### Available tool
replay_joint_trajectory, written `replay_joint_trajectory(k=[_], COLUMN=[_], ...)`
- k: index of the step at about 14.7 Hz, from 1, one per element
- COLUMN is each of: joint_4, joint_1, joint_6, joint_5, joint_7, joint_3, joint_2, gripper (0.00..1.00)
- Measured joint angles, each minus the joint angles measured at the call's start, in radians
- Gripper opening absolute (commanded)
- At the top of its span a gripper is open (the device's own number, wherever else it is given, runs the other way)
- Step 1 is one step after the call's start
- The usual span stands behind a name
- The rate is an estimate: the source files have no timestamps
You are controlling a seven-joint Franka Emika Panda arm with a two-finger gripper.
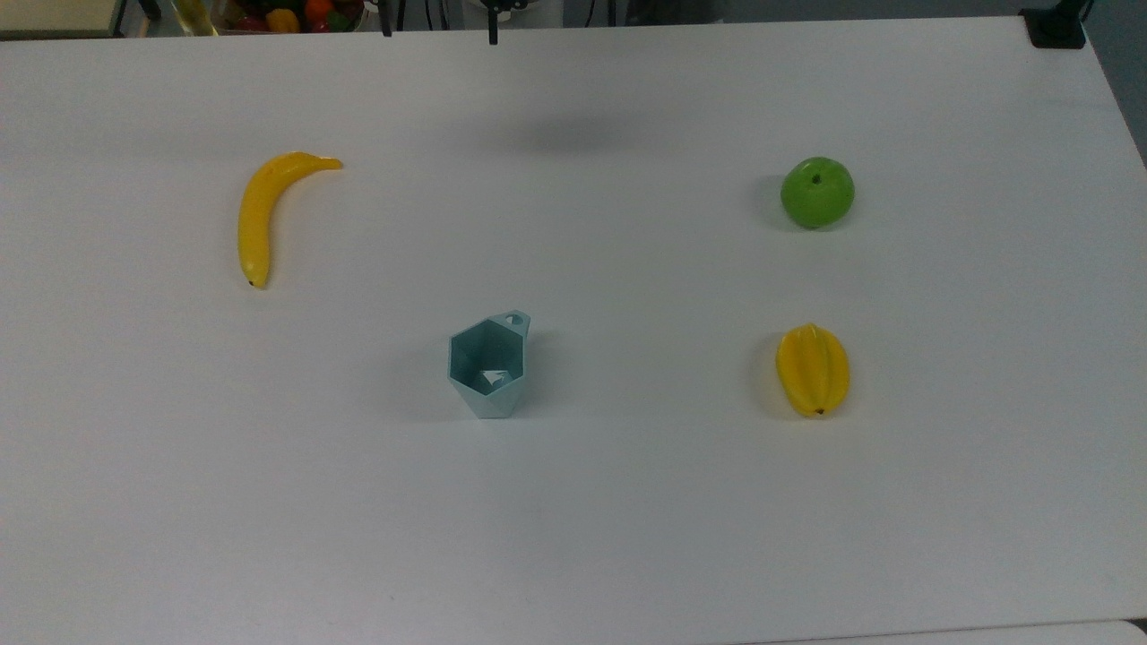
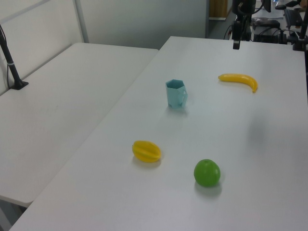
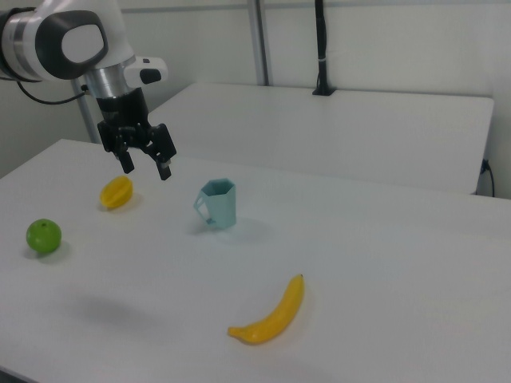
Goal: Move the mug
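Pincer [image 3: 144, 163], fingers spread wide and empty, hangs high above my counter [image 3: 383, 263], mug [image 3: 218, 204] upright, ready for grasping.

A wide white bench [image 1: 573, 537] fills the room's middle, its matte top evenly lit with soft shadows. Just beside it stands a second white table [image 2: 72, 96], with a narrow seam between the two. A black pole [image 3: 321, 48] rises from a foot on that table's far edge, near a pale wall [image 3: 383, 40] with a grey metal upright [image 3: 259, 40]. Past the bench's far end in the top view sits a heap of coloured toy fruit [image 1: 296, 13], and a black clamp [image 1: 1056, 27] grips one corner.
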Motion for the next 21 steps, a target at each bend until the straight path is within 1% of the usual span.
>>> replay_joint_trajectory(k=[6, 9, 10, 11, 14, 17, 19, 21], joint_4=[0.005, 0.01, 0.011, 0.012, 0.013, 0.018, 0.02, 0.028], joint_1=[0.001, 0.001, 0.003, 0.005, 0.027, 0.045, 0.063, 0.094], joint_6=[0.0, 0.007, 0.031, 0.059, 0.181, 0.25, 0.327, 0.426], joint_5=[0.0, 0.0, 0.0, 0.0, 0.0, 0.0, -0.001, -0.009], joint_7=[0.0, 0.002, 0.014, 0.048, 0.251, 0.349, 0.418, 0.498], joint_3=[-0.009, -0.009, -0.009, -0.008, -0.003, 0.0, 0.0, 0.001], joint_2=[0.013, 0.036, 0.053, 0.07, 0.163, 0.233, 0.279, 0.358], gripper=[1.0, 1.0, 1.0, 1.0, 1.0, 1.0, 0.99, 0.97])
